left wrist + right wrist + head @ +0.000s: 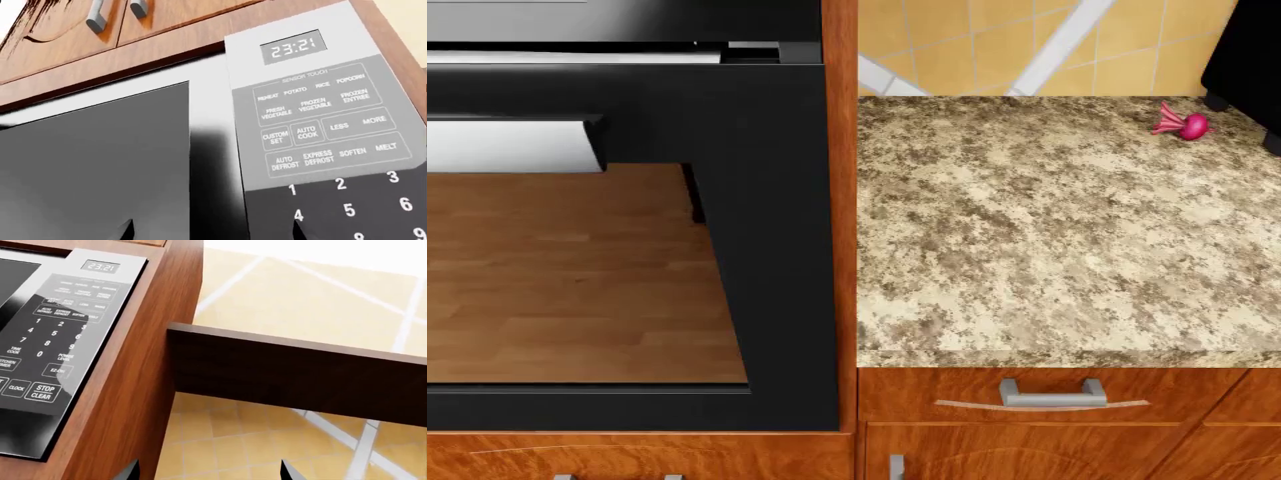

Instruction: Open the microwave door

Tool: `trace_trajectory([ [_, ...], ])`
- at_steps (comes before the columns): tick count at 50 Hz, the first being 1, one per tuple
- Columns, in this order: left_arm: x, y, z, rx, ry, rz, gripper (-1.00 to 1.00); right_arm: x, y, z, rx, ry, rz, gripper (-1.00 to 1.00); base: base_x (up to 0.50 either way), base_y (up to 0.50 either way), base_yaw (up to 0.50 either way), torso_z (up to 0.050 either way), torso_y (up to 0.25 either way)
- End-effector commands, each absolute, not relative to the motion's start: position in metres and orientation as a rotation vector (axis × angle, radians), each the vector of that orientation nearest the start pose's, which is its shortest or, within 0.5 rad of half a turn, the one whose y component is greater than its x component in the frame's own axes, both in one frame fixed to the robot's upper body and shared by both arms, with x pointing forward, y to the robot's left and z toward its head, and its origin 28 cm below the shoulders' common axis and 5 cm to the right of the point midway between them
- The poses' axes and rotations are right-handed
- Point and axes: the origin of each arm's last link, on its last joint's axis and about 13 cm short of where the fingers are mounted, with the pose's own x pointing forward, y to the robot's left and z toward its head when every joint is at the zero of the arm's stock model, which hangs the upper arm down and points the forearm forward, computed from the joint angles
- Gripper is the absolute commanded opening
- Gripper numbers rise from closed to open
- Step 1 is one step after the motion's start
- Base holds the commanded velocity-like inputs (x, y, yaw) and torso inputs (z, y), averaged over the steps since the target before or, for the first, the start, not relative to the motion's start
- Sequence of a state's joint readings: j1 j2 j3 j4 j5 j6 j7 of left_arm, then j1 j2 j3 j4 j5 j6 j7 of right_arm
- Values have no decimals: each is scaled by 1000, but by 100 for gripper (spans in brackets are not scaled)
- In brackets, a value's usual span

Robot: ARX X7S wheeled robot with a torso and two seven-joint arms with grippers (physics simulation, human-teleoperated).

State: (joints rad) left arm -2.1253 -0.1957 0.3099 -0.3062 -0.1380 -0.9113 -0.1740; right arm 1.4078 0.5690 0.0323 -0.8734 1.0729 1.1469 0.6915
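We find the microwave (200,150) built into wood cabinetry (140,365) above counter level, which is why both wrist cameras look up at it while the head view shows only the oven (627,230) and the granite counter (1054,220) below. Its dark door (93,175) fills the left wrist view and appears shut, flush with the frame. The control panel (320,130) sits beside it, clock reading 23:21. The left gripper (213,231) faces the seam between door and panel, its tips spread and holding nothing, in our judgement placed to engage the door's edge. The right gripper (210,471) is likewise spread and empty, aimed past the cabinet side, out of the way. A small beet (1188,122) lies far back on the counter
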Motion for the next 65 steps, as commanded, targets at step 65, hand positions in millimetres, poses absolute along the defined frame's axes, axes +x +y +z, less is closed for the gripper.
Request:
trace_trajectory([
  [65, 283, 405, 529, 368, -501, 994, 100, 175, -119, 392, -165, -958, 21, 100, 0, 0, 0, 0, 0],
])
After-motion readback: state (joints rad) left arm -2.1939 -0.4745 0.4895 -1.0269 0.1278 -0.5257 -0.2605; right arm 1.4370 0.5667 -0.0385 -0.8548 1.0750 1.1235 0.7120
